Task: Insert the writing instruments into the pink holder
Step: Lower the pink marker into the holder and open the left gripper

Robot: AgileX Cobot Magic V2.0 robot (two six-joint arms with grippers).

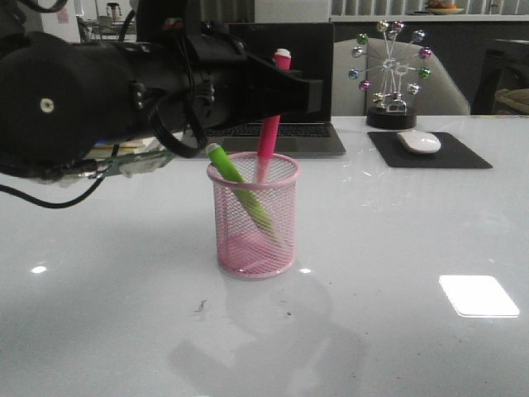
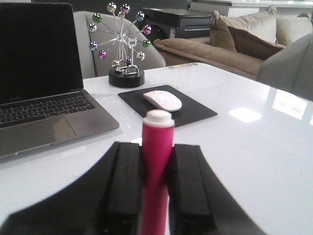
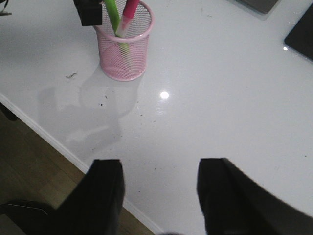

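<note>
While the pink mesh cup (image 1: 254, 217) stands on the white table (image 1: 397, 248) in front of the laptop (image 1: 285, 83), the green marker (image 1: 242, 192) is seen leaning inside it, and the pink marker (image 1: 269, 136), white-tipped, is held nearly upright with its lower end inside the rim. The pink marker is pinched between the fingers of the left gripper (image 2: 155, 183), whose black arm is stretched in from the left above the cup. The right gripper (image 3: 160, 191) is held apart over the table's near edge with its jaws spread; no writing can be read.

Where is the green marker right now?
In the front view the green marker leans inside the pink holder at table centre, beside the pink marker held by the left gripper.
</note>
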